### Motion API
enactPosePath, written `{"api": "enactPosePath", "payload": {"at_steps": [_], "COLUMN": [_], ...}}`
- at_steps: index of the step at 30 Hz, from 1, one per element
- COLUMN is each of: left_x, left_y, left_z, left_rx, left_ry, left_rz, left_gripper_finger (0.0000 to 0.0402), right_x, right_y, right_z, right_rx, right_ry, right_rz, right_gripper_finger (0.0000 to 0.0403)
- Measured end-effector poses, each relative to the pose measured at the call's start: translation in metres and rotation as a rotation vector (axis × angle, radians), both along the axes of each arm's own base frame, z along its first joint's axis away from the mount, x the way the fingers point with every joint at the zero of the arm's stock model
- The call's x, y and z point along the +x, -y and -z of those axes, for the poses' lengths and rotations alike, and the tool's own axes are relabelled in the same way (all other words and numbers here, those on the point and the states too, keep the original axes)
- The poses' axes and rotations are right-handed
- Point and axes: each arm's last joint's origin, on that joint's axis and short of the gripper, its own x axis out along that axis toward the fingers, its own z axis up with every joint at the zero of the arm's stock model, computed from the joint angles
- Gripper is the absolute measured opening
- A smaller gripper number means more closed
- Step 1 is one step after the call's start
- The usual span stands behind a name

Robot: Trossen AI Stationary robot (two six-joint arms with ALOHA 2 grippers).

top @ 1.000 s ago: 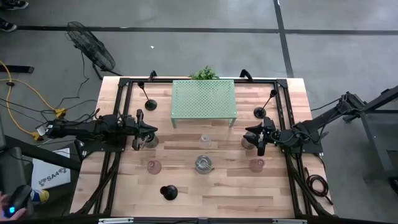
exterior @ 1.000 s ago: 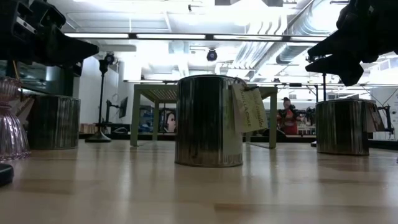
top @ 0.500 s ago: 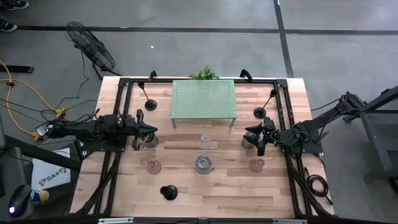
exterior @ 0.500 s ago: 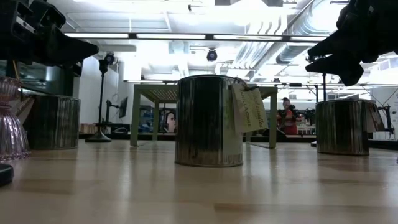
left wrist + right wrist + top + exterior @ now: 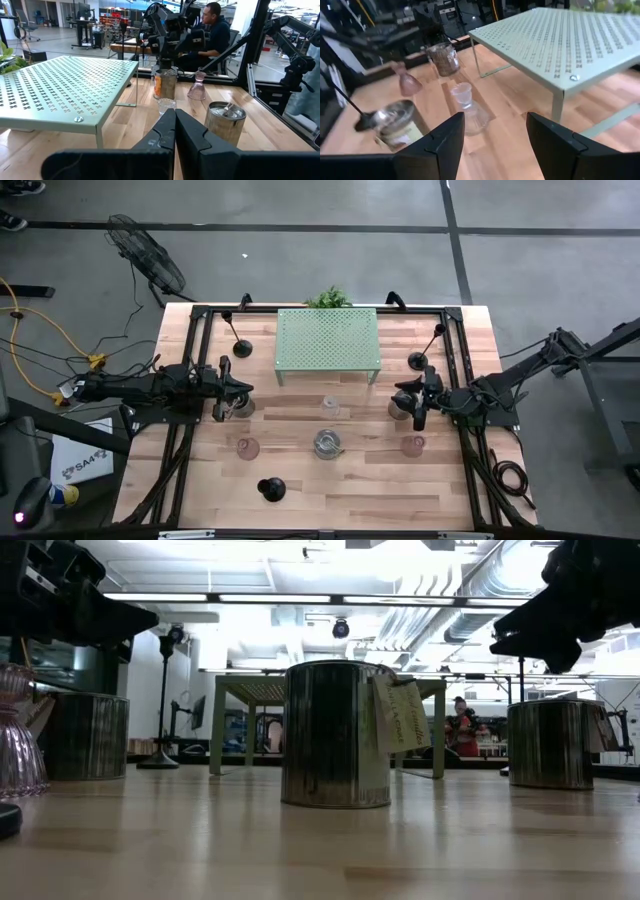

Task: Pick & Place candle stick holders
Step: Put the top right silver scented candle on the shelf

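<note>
Three shiny silver cups stand on the table: one at the left (image 5: 240, 409), one in the middle (image 5: 327, 444), one at the right (image 5: 399, 410). A clear glass holder (image 5: 329, 406) and two pink ones (image 5: 247, 448) (image 5: 413, 446) stand between them. Black slim-stemmed holders stand at the far left (image 5: 240, 348), far right (image 5: 418, 361) and near edge (image 5: 271, 490). My left gripper (image 5: 175, 114) is shut and empty, above the left cup (image 5: 88, 735). My right gripper (image 5: 495, 119) is open and empty, above the right cup (image 5: 555, 745).
A pale green perforated rack (image 5: 328, 340) stands on legs at the far middle, with a leafy plant (image 5: 328, 298) behind it. A black frame (image 5: 195, 360) runs along the table's sides. A person (image 5: 212, 30) sits beyond the table's right side.
</note>
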Motion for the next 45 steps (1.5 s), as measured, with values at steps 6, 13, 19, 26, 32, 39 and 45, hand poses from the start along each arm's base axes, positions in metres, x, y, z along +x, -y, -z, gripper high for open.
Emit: {"api": "enactPosePath", "payload": {"at_steps": [6, 13, 19, 26, 32, 39, 45], "left_x": [0.000, 0.000, 0.000, 0.000, 0.000, 0.000, 0.000], "left_y": [0.000, 0.000, 0.000, 0.000, 0.000, 0.000, 0.000], "left_z": [0.000, 0.000, 0.000, 0.000, 0.000, 0.000, 0.000], "left_rx": [0.000, 0.000, 0.000, 0.000, 0.000, 0.000, 0.000], "left_ry": [0.000, 0.000, 0.000, 0.000, -0.001, 0.000, -0.001], "left_rz": [0.000, 0.000, 0.000, 0.000, 0.000, 0.001, 0.001], "left_gripper_finger": [0.0000, 0.0000, 0.0000, 0.0000, 0.0000, 0.0000, 0.0000], "right_x": [0.000, -0.004, -0.006, -0.004, -0.004, -0.003, -0.002], "right_y": [0.000, 0.005, 0.009, 0.009, 0.009, 0.008, 0.005], "right_z": [0.000, 0.007, 0.004, -0.012, -0.015, -0.015, -0.017], "right_rx": [0.044, 0.108, 0.143, 0.167, 0.107, 0.091, 0.111], "right_ry": [0.010, 0.011, 0.075, 0.128, 0.113, 0.084, 0.062], "right_rz": [-0.005, 0.192, 0.341, 0.365, 0.361, 0.314, 0.224], "right_gripper_finger": [0.0206, 0.0206, 0.0206, 0.0206, 0.0206, 0.0206, 0.0206]}}
